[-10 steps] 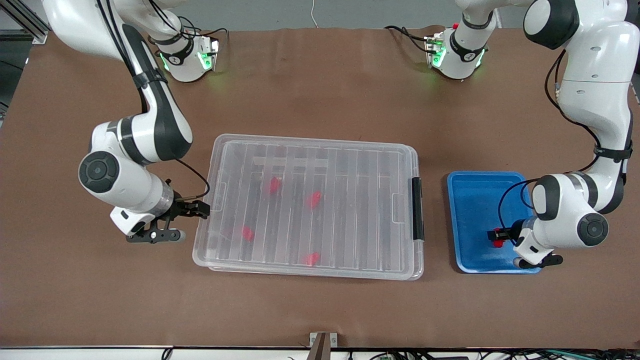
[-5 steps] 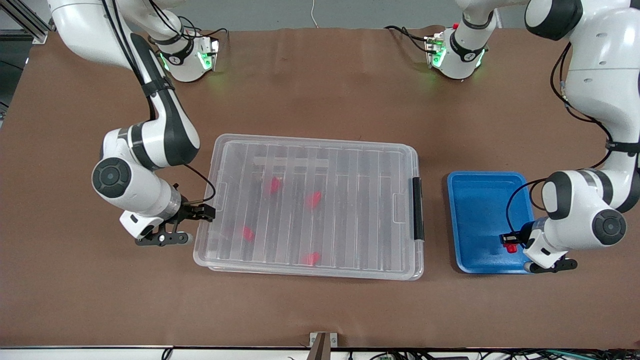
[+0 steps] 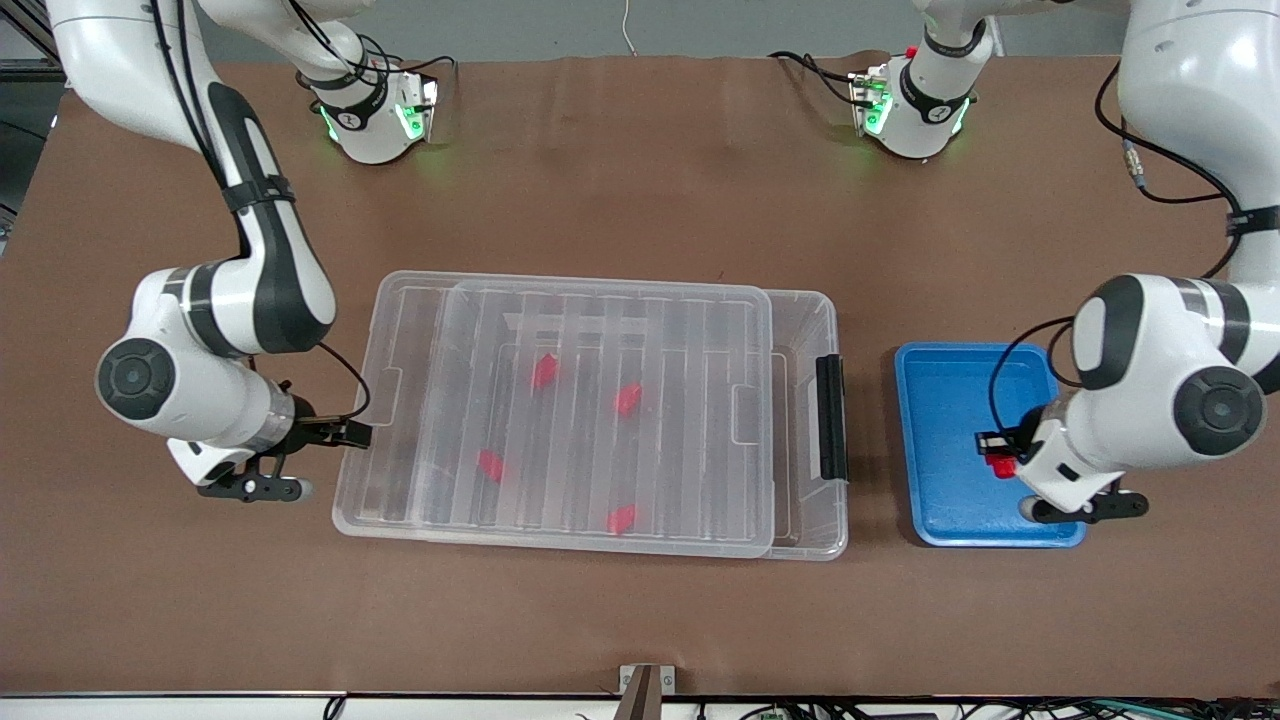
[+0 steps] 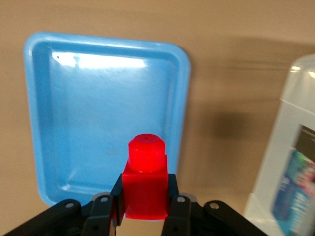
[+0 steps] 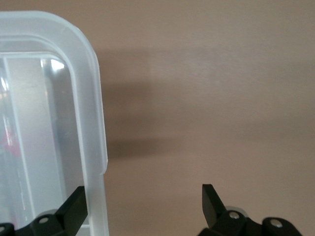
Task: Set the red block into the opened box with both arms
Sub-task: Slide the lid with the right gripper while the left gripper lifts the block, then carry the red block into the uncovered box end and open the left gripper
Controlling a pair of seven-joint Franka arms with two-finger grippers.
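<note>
My left gripper [image 3: 1000,455] [image 4: 145,196] hangs over the blue tray [image 3: 950,420] [image 4: 98,118], shut on the red block [image 3: 1003,466] [image 4: 146,184], whose round stud sticks out past the fingertips. The clear box [image 3: 808,520] lies mid-table with its black latch [image 3: 829,417] toward the tray. Its ribbed lid [image 3: 420,300] [image 5: 91,98] sits shifted toward the right arm's end, so a strip of the box by the latch is uncovered. My right gripper [image 3: 345,435] [image 5: 142,201] is open at the lid's end rim, which lies between its fingers, close to one fingertip [image 5: 76,206].
Several other red blocks [image 3: 545,370] show through the lid inside the box. Bare brown table surrounds box and tray. The arm bases [image 3: 375,115] glow green along the table edge farthest from the front camera.
The lid has slid toward the right arm's end along with my right gripper, uncovering the box's latch end. My left gripper has closed on the red block and risen over the tray.
</note>
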